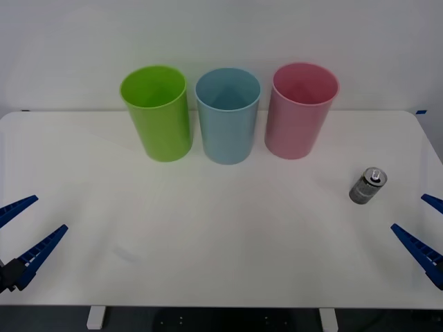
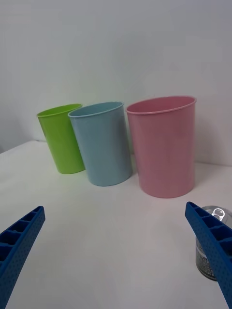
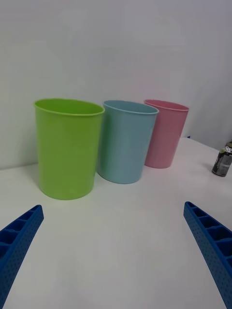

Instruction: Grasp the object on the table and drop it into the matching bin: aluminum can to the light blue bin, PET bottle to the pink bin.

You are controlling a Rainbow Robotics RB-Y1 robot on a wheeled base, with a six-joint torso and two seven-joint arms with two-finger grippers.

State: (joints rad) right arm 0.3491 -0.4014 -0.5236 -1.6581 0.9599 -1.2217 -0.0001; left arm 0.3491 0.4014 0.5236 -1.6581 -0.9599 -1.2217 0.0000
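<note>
White table (image 1: 208, 263), plain wall behind. Can (image 1: 367, 185) upright nr right edge, my right gripper (image 1: 423, 232) beside it, fingers spread. I'd straddle it squarely, then light blue bin (image 1: 228, 115), back-centre. Left gripper (image 1: 24, 228) spread too, idle.

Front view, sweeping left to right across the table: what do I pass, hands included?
Left hand → lime green bin → light blue bin → pink bin → aluminum can → right hand.

Lime green bin (image 1: 158, 114), light blue bin (image 1: 228, 117), pink bin (image 1: 300, 113) — dark grey can (image 1: 367, 186), silver top, white table (image 1: 208, 228).
</note>
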